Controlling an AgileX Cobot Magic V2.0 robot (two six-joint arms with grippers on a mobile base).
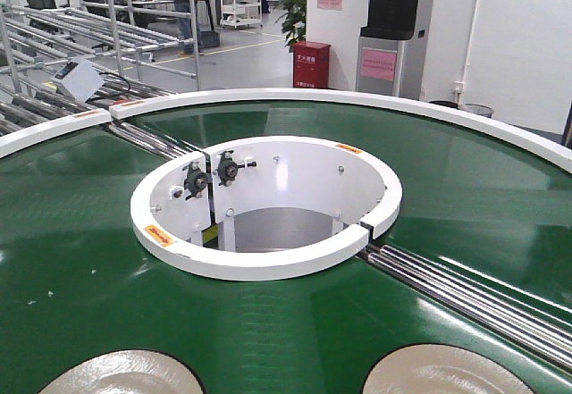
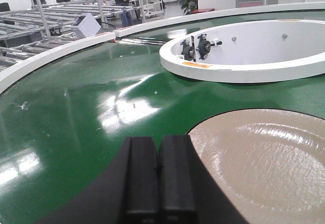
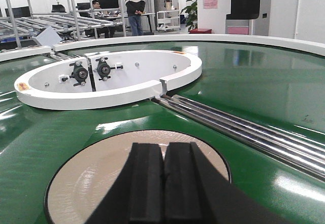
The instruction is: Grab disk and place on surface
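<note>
Right wrist-mounted view, disk (image 3: 76,183) half hidden behind clenched right claw (image 3: 163,153), left claw (image 2: 158,145) clenched too.

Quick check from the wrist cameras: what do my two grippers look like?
The left gripper and right gripper look alike: two matte black, rectangular, blocky jaws rising from a wider dark curved body. No cables, labels or markings show on either gripper.
</note>
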